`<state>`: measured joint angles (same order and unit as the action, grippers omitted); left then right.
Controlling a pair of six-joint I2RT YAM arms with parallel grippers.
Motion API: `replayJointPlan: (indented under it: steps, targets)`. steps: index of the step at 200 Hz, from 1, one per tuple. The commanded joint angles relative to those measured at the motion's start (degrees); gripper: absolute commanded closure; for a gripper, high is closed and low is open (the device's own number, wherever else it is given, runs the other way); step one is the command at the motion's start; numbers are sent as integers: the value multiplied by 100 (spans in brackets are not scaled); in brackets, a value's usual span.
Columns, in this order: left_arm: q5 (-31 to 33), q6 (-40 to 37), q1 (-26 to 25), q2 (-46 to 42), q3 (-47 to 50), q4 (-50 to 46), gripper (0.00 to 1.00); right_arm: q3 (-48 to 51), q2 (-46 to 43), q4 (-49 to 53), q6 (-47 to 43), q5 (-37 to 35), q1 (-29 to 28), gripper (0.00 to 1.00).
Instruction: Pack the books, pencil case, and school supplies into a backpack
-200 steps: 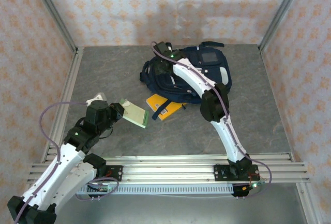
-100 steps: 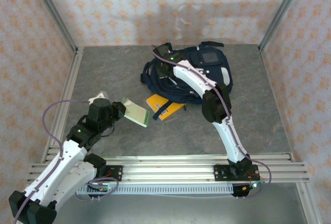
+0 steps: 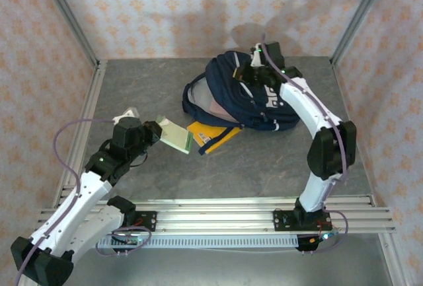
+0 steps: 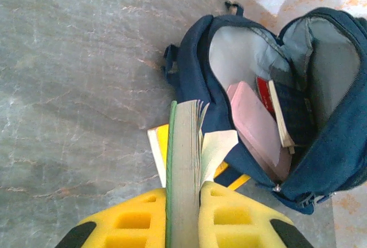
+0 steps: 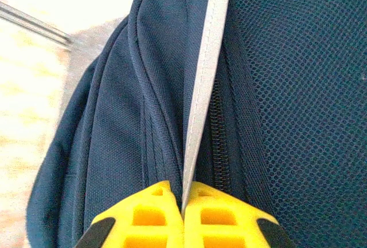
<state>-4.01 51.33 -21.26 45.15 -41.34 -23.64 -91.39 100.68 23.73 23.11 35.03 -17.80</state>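
Holding green book [image 4: 183, 142] w/ left gripper [image 4: 182, 195] near backpack [image 4: 194, 73].

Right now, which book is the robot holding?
The small green book, pinched in the left gripper. The bigger orange-yellow book lies flat on the table by the backpack.

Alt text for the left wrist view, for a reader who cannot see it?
The left end effector clamps a thin green book edge-on, pointed at the open navy backpack. A pink flat item sits inside; an orange-yellow book lies on the table beneath.
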Motion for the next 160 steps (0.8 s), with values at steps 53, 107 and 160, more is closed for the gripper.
replayJointPlan:
  steps: [53,107,160]
  targets:
    - [161,342,34,1224,-1053,1374,100,1641,-1196,-3261,2386,2247,671,100]
    - [135,524,27,2413,-1848,2059,100,2123,-1301,-5067,3801,2859,936,100]
    - [-176,835,-77,3719,-2582,2766,100,2358,-1104,-7090,5381,3209,1148,100]
